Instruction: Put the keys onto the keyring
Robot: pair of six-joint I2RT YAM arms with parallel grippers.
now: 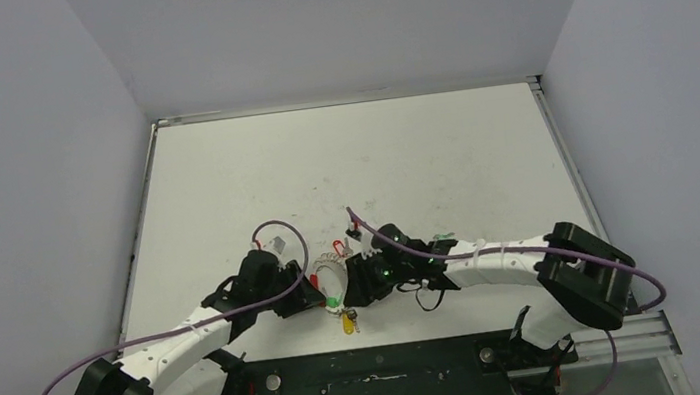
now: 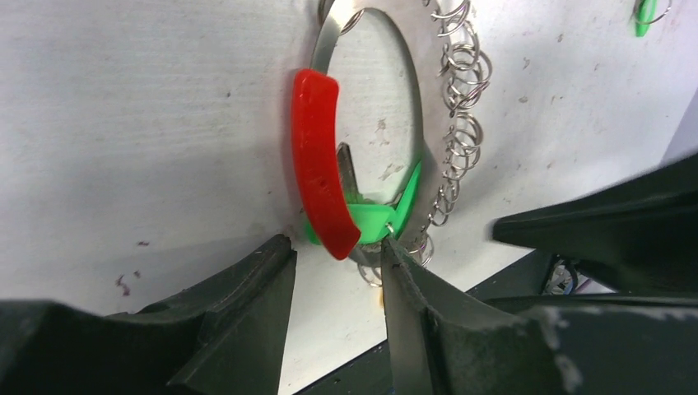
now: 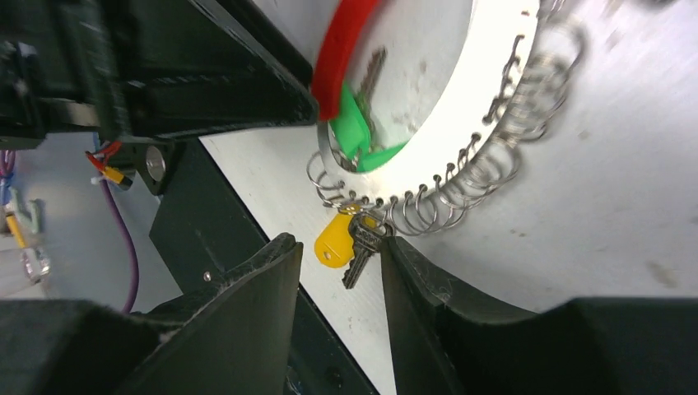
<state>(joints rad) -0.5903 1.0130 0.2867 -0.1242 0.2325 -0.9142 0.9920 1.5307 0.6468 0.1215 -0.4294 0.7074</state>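
The keyring point(image 2: 416, 107) is a silvery band edged with small wire loops and carrying a red curved segment point(image 2: 317, 156); it lies near the table's front edge point(image 1: 330, 272). A green-headed key point(image 2: 370, 222) hangs on its lower end. My left gripper point(image 2: 333, 263) is open, its tips on either side of that lower end, and the right fingertip point(image 2: 395, 259) touches the band. A yellow-headed key point(image 3: 336, 240) and a dark silver key point(image 3: 360, 251) hang from the loops. They lie between the tips of my open right gripper point(image 3: 337, 247). Another green key point(image 2: 646, 12) lies apart on the table.
Both grippers meet nose to nose over the ring point(image 1: 337, 290), the left one's black body point(image 3: 206, 74) close against the red segment. The dark base rail point(image 1: 377, 365) runs just below the yellow key point(image 1: 346, 324). Purple cables point(image 1: 279, 228) arch over both wrists.
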